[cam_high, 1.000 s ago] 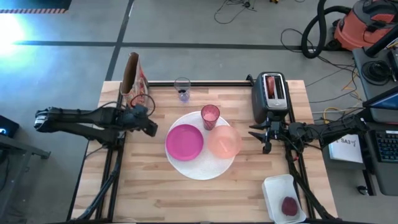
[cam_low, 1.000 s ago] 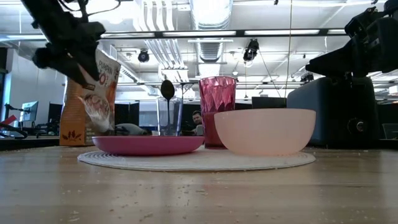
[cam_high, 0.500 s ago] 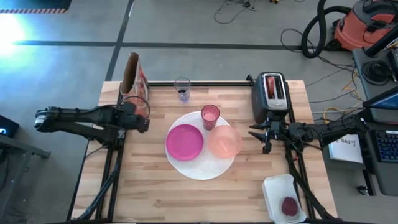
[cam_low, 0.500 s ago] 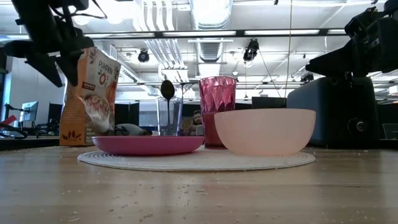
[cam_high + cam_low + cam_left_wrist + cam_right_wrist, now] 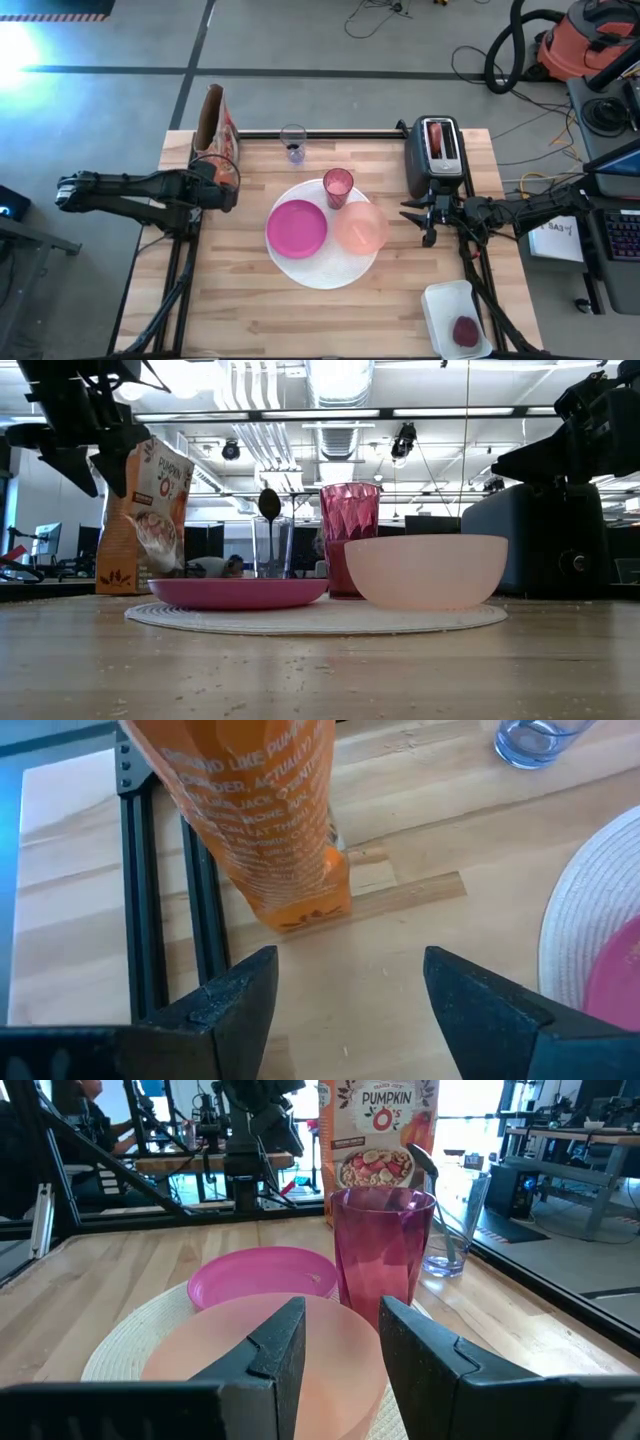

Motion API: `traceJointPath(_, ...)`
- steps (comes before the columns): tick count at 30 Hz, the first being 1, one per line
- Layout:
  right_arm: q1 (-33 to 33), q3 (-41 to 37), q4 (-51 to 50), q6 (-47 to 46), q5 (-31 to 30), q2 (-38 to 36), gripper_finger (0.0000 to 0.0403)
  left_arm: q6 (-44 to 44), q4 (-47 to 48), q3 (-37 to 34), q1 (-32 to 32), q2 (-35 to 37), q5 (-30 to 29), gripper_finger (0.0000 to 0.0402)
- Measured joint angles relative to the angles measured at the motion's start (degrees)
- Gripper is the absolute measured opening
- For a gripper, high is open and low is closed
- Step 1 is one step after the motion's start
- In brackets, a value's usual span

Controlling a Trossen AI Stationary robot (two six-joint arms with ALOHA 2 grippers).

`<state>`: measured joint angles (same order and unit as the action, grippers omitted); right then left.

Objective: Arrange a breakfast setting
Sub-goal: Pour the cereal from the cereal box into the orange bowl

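1. Left gripper (image 5: 345, 985): it hangs over the table's left edge with its fingers spread apart and nothing between them, facing the base of the orange cereal bag (image 5: 262, 830). The step in hand appears to be taking hold of that bag.
2. Line the spread fingers up on the bag's narrow sides, above the base. The bag is tall and soft, so a low or off-centre grip is likely to tip it.
3. Close gently; the sides will probably crumple under pressure.
4. Setting: the magenta plate (image 5: 296, 227) and translucent pink bowl (image 5: 360, 227) lie side by side on the big white round disc (image 5: 322, 271); the pink tumbler (image 5: 338, 186) stands at the disc's far edge.
5. Carry the bag clear of the clear glass (image 5: 293, 143) holding the black spoon (image 5: 269, 506).
6. Right gripper (image 5: 418, 220): it waits just in front of the toaster (image 5: 438, 152), fingers a little apart, empty.
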<state>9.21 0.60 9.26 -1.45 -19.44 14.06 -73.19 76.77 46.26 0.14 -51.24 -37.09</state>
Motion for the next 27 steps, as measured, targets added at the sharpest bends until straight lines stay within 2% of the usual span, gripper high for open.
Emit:
traceJointPath(6,0.0,0.0,0.0,0.0,0.0,0.0,0.0118,-2.9,0.0,0.0,0.0,0.0,-3.7,0.0244)
traceJointPath(18,0.0,0.0,0.0,0.0,0.0,0.0,0.0118,-4.4,1.6,-0.4,0.0,0.0,-8.7,0.0328)
traceJointPath(27,0.0,0.0,0.0,0.0,0.0,0.0,0.0118,-7.1,-1.3,-5.3,0.0,-0.4,-19.1,0.033)
